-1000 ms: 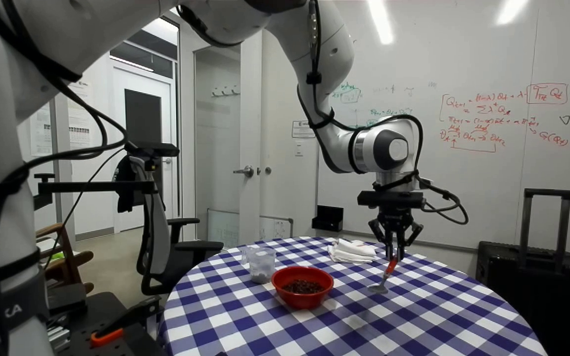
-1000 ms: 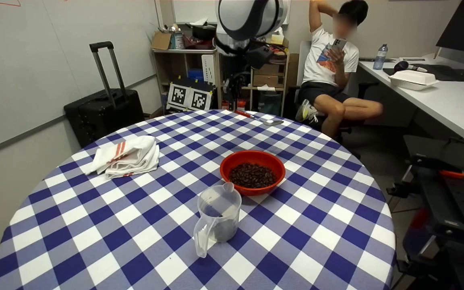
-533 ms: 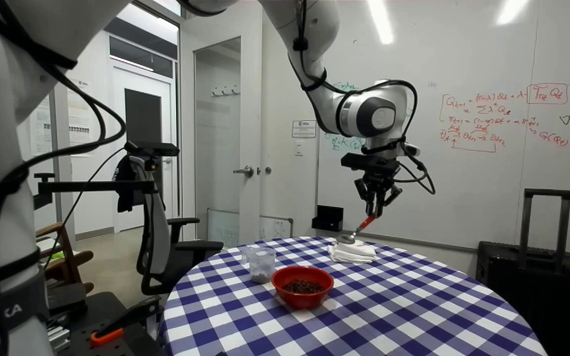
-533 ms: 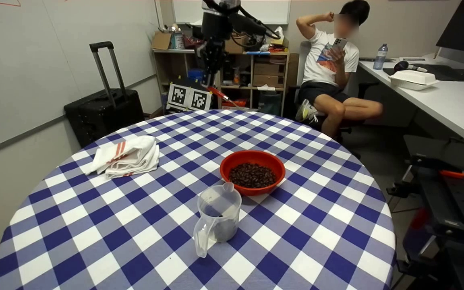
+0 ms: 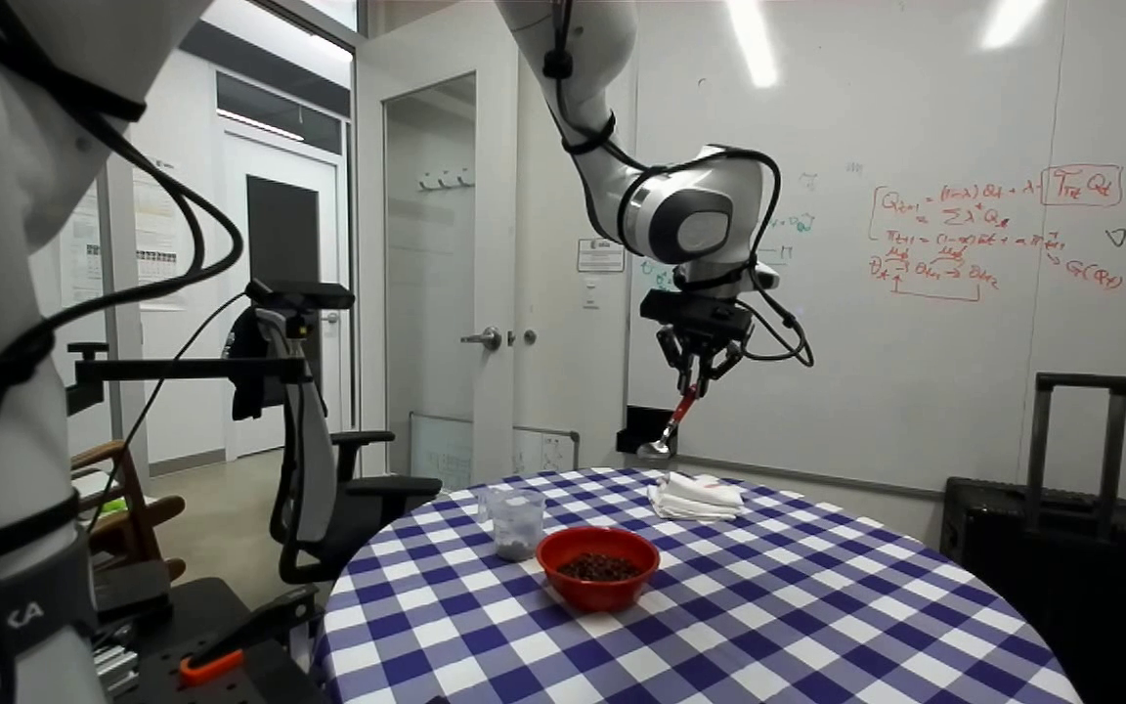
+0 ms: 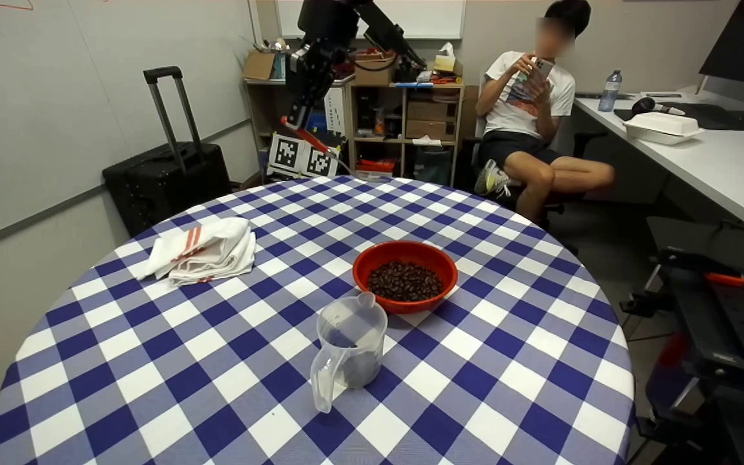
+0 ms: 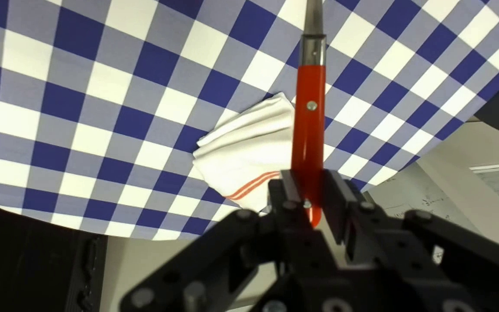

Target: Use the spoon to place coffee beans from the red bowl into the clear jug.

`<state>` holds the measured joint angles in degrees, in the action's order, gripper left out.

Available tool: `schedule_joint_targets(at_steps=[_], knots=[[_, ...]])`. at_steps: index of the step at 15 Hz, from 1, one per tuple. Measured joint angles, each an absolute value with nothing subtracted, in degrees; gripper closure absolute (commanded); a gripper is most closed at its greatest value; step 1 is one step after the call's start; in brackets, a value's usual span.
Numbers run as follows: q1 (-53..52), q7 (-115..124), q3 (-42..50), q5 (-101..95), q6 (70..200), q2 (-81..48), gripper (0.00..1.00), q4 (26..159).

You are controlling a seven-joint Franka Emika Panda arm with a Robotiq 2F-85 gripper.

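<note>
One spoon in the air, tilted, metal end lower, its red handle pinched in the claw, which is pressed together on it. Whether the spoon is loaded, we cannot tell. In an exterior view its tip shows higher than the folded towel, a black box behind it; in the wrist view, handle and claw hide part of that towel from us.

The red bowl sits upright on the checked tablecloth, dark coffee beans inside. Crowding it: the clear jug, upright, just beside, spout toward the bowl, handle turned away. In an exterior view the spout covers a bit of the bowl's rim; whether the two touch, we cannot tell. The towel, white with red stripes, lies well apart from both, near the tablecloth's edge.

Round about we note a black suitcase in both exterior views, by a whiteboard with red writing. An office chair stands near a door with a glass panel. Past the far side of the tablecloth, a person sits holding a phone. To that person's side we have a white desk; on it, a water bottle and a white takeout box.
</note>
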<state>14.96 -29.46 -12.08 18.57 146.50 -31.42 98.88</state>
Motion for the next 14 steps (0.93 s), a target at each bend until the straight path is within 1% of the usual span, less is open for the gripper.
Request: schedule_joint_targets(at_steps=[5, 10, 14], knots=[[14.91, -28.54, -12.13, 18.63, 156.56, -31.47, 0.95, 104.52], [14.58, -20.72, -11.92, 18.63, 164.11, -31.48, 0.95, 110.23], [13.01, -11.75, -10.10, 18.60, 168.74, -31.47, 0.95, 114.15]])
